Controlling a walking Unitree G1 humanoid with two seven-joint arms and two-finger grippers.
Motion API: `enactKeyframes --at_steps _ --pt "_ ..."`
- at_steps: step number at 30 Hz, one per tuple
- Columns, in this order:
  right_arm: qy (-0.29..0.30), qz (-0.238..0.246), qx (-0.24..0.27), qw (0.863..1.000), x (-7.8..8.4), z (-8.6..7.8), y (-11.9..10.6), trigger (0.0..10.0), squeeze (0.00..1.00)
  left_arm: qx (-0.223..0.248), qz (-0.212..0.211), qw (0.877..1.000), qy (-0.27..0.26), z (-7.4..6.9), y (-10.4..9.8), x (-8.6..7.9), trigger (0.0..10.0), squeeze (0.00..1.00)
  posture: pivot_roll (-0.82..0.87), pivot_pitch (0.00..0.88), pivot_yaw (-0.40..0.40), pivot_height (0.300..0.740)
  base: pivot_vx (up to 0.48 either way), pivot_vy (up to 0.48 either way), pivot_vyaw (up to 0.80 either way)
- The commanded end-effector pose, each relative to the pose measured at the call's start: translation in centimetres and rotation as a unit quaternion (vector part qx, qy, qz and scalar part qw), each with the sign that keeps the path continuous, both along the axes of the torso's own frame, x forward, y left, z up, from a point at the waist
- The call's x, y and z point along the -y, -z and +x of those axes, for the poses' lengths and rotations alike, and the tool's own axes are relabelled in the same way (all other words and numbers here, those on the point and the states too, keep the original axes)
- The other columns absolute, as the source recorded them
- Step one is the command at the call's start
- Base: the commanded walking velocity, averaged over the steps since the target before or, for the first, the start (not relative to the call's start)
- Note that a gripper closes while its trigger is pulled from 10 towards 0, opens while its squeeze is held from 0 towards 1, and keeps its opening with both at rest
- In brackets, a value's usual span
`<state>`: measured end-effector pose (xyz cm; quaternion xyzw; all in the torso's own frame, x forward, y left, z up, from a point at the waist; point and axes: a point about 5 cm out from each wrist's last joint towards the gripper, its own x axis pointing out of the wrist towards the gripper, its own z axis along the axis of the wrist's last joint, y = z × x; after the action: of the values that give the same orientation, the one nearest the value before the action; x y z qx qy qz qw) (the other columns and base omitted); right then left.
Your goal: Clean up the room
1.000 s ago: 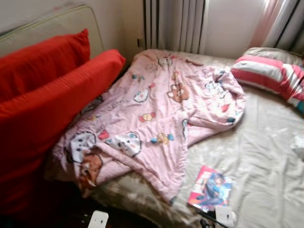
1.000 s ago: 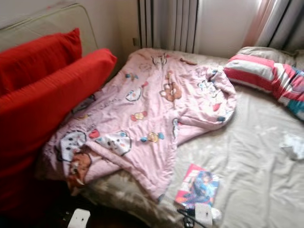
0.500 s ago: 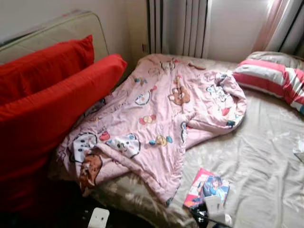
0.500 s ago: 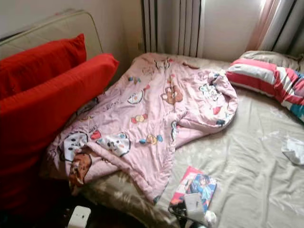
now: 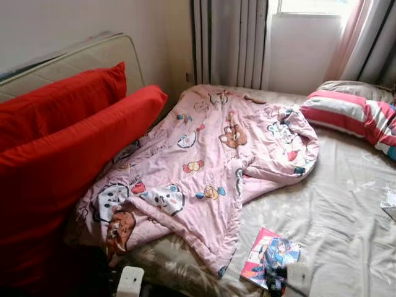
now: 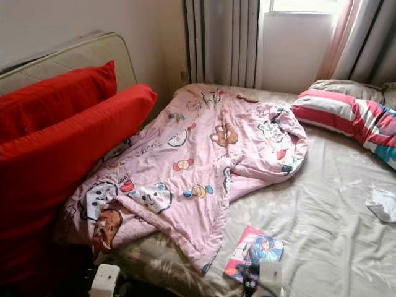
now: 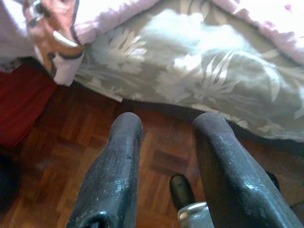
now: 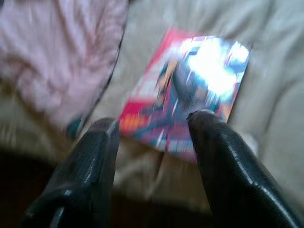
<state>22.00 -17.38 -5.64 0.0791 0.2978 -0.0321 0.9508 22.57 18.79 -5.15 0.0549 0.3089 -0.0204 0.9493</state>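
We see our right gripper [image 8: 152,123] with its fingers spread apart, holding nothing, hovering over the glossy red-and-blue comic book [image 8: 190,90] without touching it. The comic lies flat on the beige leaf-print bed sheet [image 5: 334,210], just beside the lower hem of the pink cartoon-print quilt [image 5: 204,161]. Our left gripper [image 7: 166,128] is also parted and empty, over the brown parquet floor [image 7: 71,142] beside the bed edge, below the quilt's hanging corner.
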Motion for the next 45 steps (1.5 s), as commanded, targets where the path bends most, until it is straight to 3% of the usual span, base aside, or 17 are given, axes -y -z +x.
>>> enactKeyframes --at_steps 1,11,26,36,45 --pt "-0.002 0.003 -0.010 1.000 -0.2 -0.4 0.3 10.0 0.00 -0.028 0.000 0.999 -0.017 -1.2 0.8 -0.8 10.0 0.00 -0.04 0.073 0.050 0.740 0.000 0.000 0.00" --pt "-0.011 -0.004 -0.057 0.998 -0.2 -2.1 1.5 10.0 0.00 -0.082 0.010 0.996 -0.038 -3.5 2.1 -1.8 10.0 0.00 -0.03 0.092 0.052 0.740 0.000 0.000 0.00" --pt "-0.022 -0.009 -0.081 0.996 -0.1 -2.7 1.9 10.0 0.00 -0.089 0.016 0.995 -0.032 -4.1 2.4 -1.6 10.0 0.00 -0.02 0.115 0.048 0.740 0.000 0.000 -0.65" --pt "-0.016 0.000 -0.059 0.998 -0.2 -2.2 1.5 10.0 0.00 -0.040 -0.004 0.999 -0.016 -2.4 1.5 -0.3 10.0 0.00 -0.02 0.120 0.043 0.740 0.000 0.000 -0.05" --pt "-0.020 0.001 -0.086 0.996 0.4 -3.1 2.1 10.0 0.00 -0.057 -0.004 0.998 -0.021 -3.5 2.1 -0.5 10.0 0.00 -0.02 0.124 0.033 0.740 0.085 0.000 -0.41"
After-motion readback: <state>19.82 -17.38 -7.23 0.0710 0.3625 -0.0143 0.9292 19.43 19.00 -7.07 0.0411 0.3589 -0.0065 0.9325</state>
